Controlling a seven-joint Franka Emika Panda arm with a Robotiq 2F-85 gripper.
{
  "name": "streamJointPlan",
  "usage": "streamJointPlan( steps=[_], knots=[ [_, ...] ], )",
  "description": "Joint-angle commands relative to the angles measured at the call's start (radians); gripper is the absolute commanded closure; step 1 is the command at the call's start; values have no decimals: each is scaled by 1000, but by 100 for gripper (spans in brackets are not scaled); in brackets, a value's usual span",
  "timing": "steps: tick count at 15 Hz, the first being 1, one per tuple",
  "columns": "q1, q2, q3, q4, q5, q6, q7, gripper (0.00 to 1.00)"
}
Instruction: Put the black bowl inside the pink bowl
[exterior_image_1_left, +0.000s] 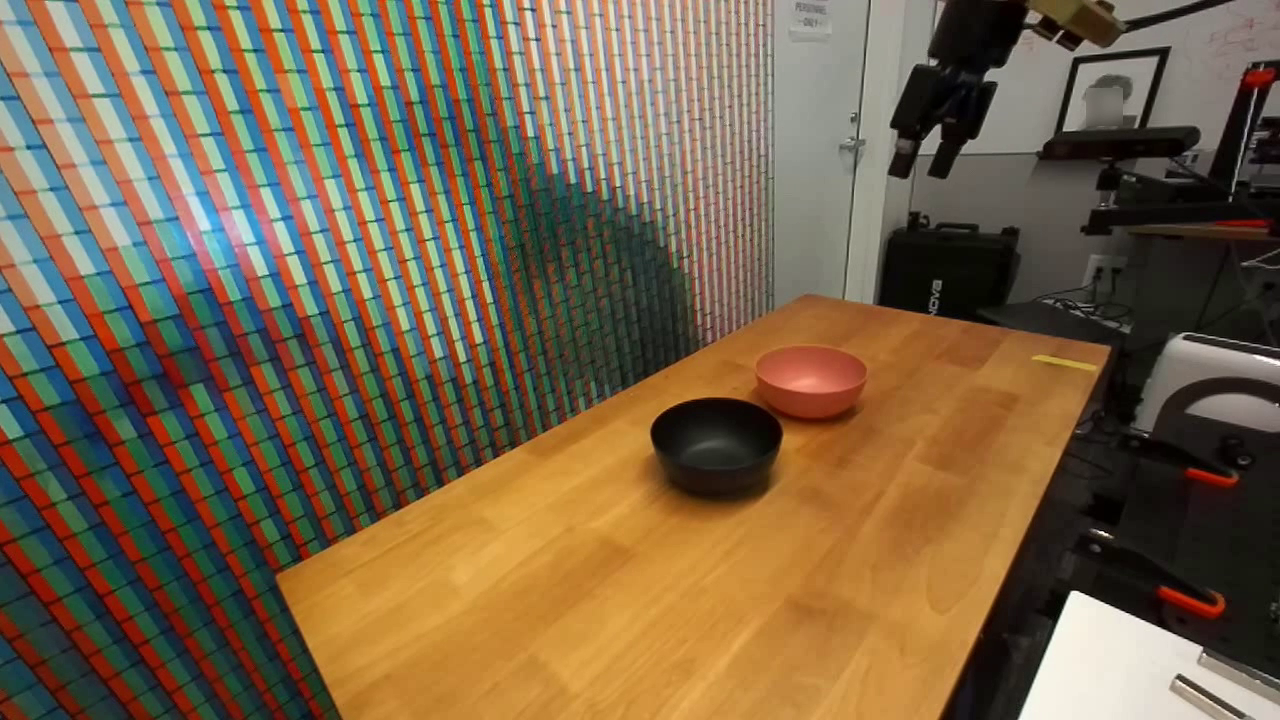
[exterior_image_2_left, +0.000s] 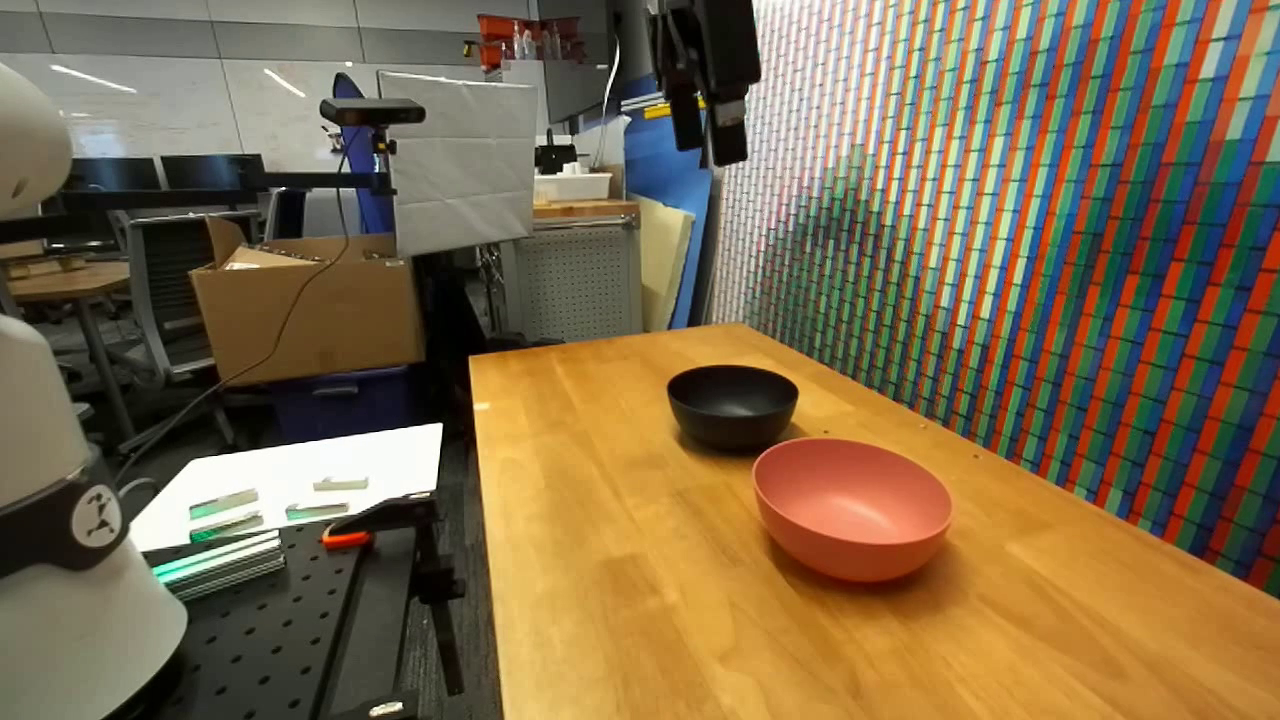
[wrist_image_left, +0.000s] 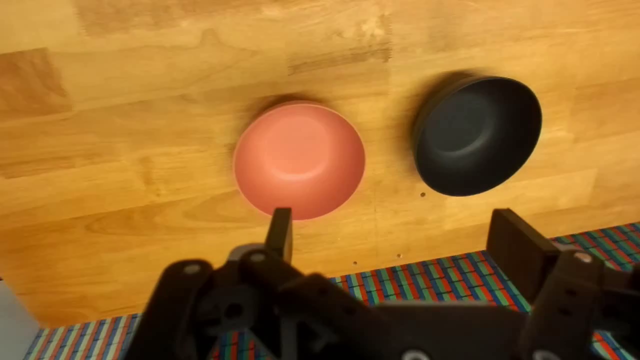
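On the wooden table (exterior_image_1_left: 690, 590), nearer the striped wall (exterior_image_1_left: 400, 250) than the opposite edge: black bowl (exterior_image_1_left: 716, 450) upright, pink bowl (exterior_image_2_left: 850, 515) just beside it, wood showing between them in the wrist view, not yet nested. Gripper (wrist_image_left: 392, 232) well above, jaws spread wide, holding nothing.

Main worry: a jaw landing on the black bowl's rim instead of straddling it; downward press would likely tip or skid it. Sloping sides may slip mid-lift. Widths look alike, so an off-centre release could leave it leaning, or shove the pink bowl.

Edges: wall lines one long side; a wide swing that way risks a scrape. More wood stretches towards the opposite edge; easier approach there, probably.
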Motion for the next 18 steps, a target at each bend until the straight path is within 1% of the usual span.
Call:
streamJointPlan(
  steps=[1,3,5,6,8,10,12,14,18],
  knots=[
    [18,197,139,132,-83,60,193,0],
    [17,301,196,191,-164,80,306,0],
    [30,421,216,260,-236,68,389,0],
    [42,483,216,296,-273,61,426,0],
    [76,603,195,371,-344,47,495,0],
    [119,723,160,455,-391,26,536,0],
    [168,832,119,541,-406,10,554,0],
    [213,927,80,623,-397,-4,553,0],
    [279,1079,18,767,-375,-53,537,0]
  ],
)
